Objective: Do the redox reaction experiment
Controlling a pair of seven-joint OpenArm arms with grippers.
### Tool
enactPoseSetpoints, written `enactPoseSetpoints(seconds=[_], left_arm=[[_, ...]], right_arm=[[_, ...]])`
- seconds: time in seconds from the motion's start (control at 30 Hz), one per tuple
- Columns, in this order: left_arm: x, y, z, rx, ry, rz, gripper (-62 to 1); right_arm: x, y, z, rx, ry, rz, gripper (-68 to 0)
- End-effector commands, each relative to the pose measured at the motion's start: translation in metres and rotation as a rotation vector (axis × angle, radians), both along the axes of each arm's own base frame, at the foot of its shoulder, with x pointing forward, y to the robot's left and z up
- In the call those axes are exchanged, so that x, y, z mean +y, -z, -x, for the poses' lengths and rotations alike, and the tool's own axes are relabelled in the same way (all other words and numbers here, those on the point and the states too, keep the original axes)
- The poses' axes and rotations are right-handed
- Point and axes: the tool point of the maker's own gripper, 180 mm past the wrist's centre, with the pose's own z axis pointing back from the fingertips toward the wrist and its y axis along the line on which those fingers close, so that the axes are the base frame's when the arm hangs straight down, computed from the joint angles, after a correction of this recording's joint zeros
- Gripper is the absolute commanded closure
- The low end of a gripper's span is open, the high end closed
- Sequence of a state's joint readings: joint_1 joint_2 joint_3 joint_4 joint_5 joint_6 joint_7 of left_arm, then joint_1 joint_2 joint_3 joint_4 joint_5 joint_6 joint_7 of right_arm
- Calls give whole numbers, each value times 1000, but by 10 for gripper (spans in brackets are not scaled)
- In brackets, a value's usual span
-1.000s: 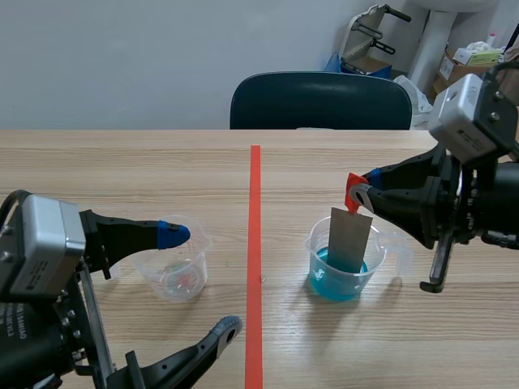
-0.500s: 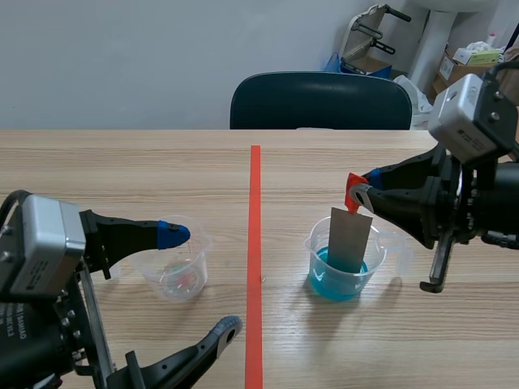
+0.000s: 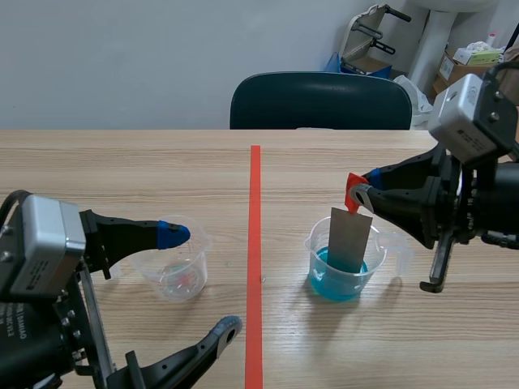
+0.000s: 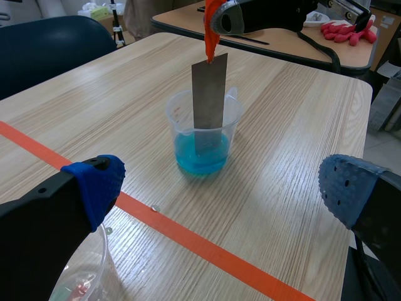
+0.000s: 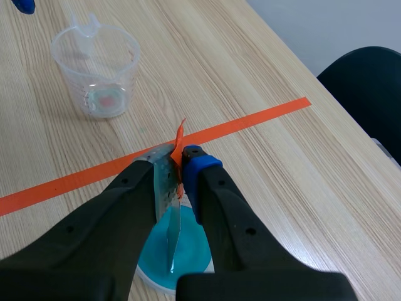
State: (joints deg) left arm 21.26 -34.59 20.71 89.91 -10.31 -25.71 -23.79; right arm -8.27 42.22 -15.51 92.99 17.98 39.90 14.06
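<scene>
Right pincer clamps a metal strip dipped in a blue-liquid beaker; left pincer gapes wide.

Dark blue chair at far edge of desk. Orange-red tape line down desk middle. Back right: cardboard box, metal frame with black grips (kind unclear), blue bag just beside it. Left wrist view: second desk carrying red items.

Room: plain pale wall, wood-grain table.
Dark blue chair at table's far edge; cardboard boxes beyond far right corner.
</scene>
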Motion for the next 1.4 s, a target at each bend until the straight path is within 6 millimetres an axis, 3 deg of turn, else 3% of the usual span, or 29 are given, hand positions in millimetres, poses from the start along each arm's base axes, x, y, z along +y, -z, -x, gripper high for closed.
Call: enactPoseSetpoints(seconds=[0.0, 1.37], left_arm=[[-5, -11, -1, -19, 5, 38, -623], [-5, -11, -1, -18, 5, 38, -623]], right_arm=[[-1, -6, -4, -19, 1, 5, -6], [-2, -3, -4, -12, 5, 17, -6]])
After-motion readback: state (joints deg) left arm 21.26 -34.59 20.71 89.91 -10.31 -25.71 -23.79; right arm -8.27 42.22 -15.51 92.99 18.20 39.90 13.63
